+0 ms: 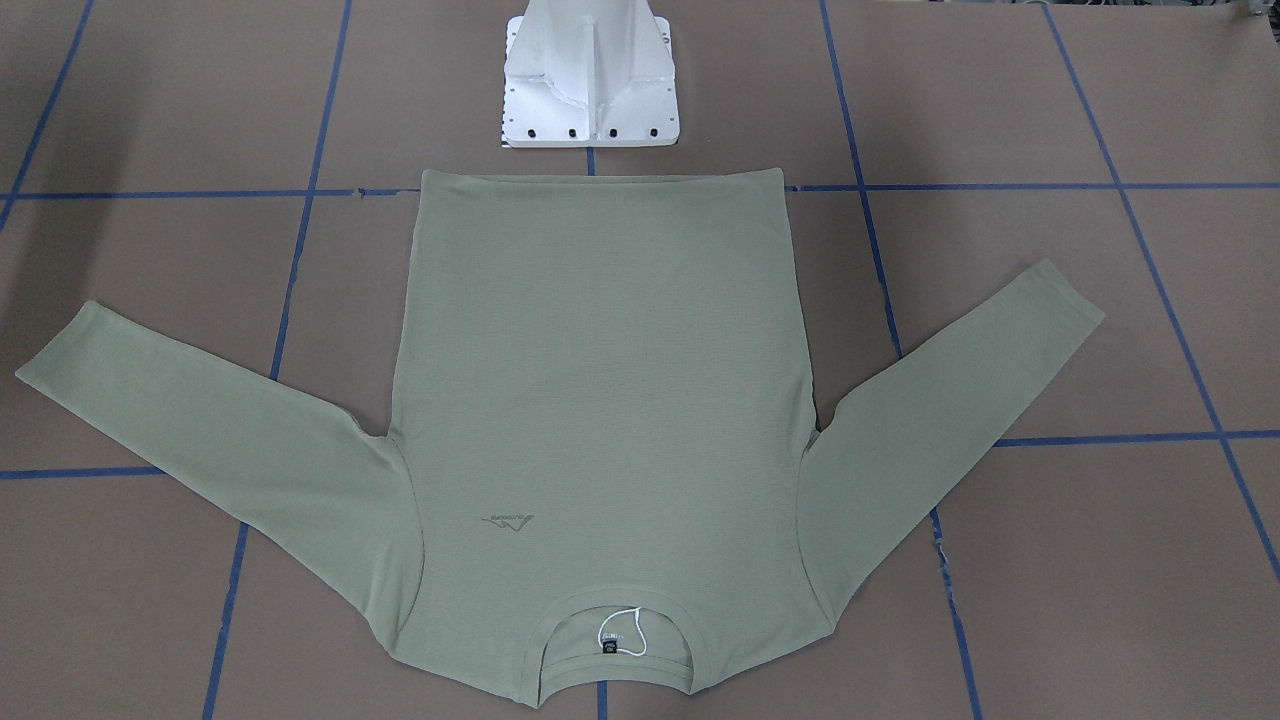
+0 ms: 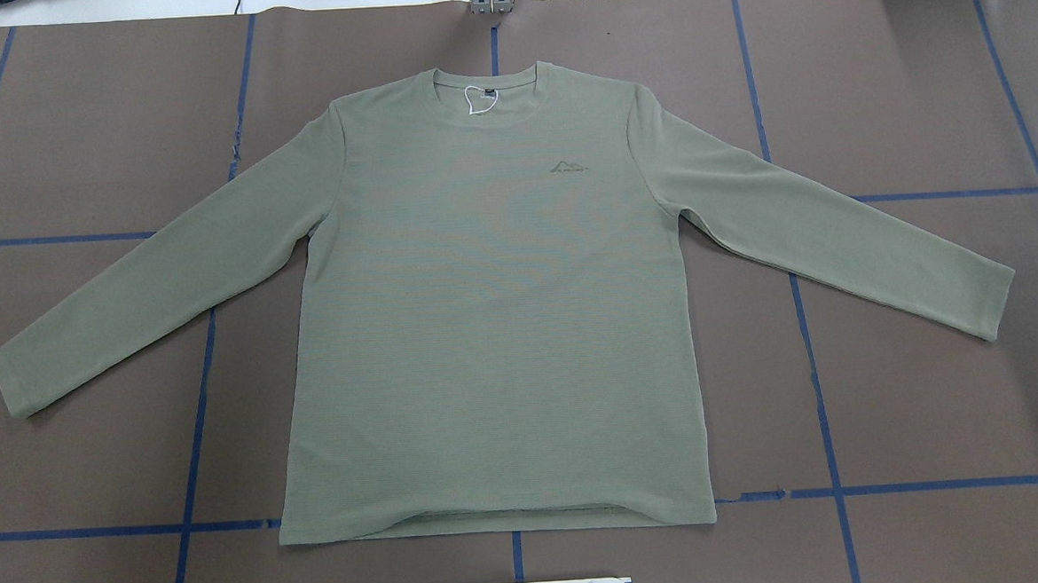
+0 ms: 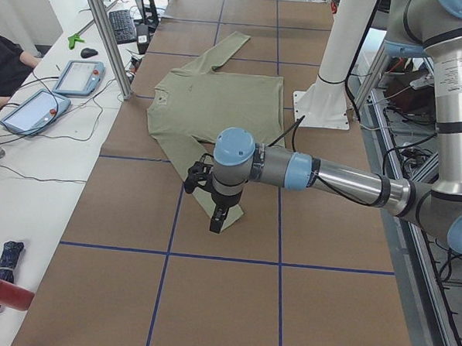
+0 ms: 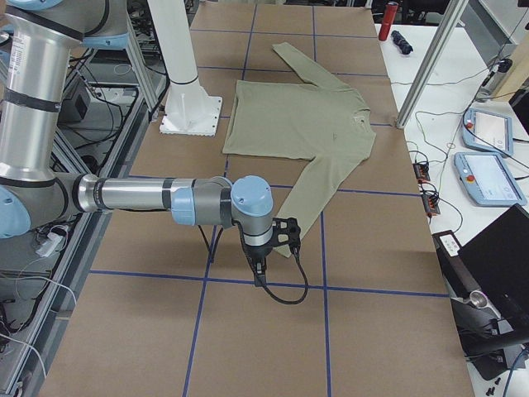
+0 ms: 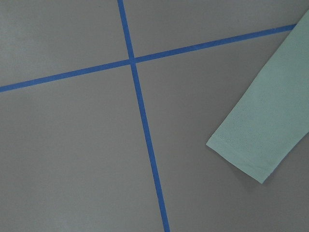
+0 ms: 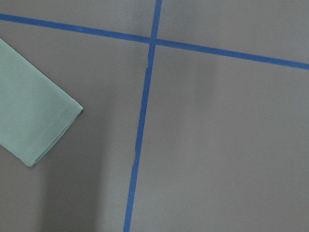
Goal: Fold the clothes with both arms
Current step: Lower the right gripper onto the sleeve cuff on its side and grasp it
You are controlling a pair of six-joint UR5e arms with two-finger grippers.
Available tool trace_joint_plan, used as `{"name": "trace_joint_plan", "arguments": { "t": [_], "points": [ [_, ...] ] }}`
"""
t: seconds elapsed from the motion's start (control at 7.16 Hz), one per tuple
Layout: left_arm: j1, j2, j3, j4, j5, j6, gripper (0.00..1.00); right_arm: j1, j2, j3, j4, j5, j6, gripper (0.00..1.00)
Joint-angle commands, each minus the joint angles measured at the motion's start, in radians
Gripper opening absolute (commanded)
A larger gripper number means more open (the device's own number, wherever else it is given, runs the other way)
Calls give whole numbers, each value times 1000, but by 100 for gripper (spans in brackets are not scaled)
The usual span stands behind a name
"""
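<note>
Progress: nil. In the overhead view you see the shirt (image 2: 485,329) flat at frame centre, sleeves (image 2: 154,275) spread, no fold made; all folds remain. L gripper (image 3: 216,221) and R gripper (image 4: 259,269) hang near the cuffs (image 5: 241,154), holding no cloth. Jaw opening: can't tell.

Sage-green shirt (image 2: 485,329); brown table (image 2: 933,394), blue tape grid (image 2: 812,374); white pedestal (image 1: 590,85).

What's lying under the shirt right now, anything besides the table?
Only the brown table shows around the shirt, which lies flat with no lumps. Blue tape lines run in under its body and sleeves; their crossings there are covered, so nothing beneath can be confirmed.
</note>
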Motion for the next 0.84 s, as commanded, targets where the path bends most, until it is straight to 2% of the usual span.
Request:
{"name": "trace_joint_plan", "arguments": {
  "t": [0.0,0.14,0.28,0.42,0.56,0.7],
  "points": [
    [-2,-51,15,-28,-2,2,100,-60,38,9,47,23,114,100],
    [-4,-62,15,-66,-8,2,100,-128,37,3,134,41,252,100],
    [-4,-60,17,-71,-11,4,100,-205,37,-15,272,43,421,100],
    [-3,-60,17,-71,-11,4,100,-285,37,-72,452,37,603,100],
    [-4,-60,18,-71,-11,5,100,-336,37,-173,657,31,729,97],
    [-4,-59,17,-71,-11,7,100,-376,39,-236,787,2,822,90]
  ]
}}
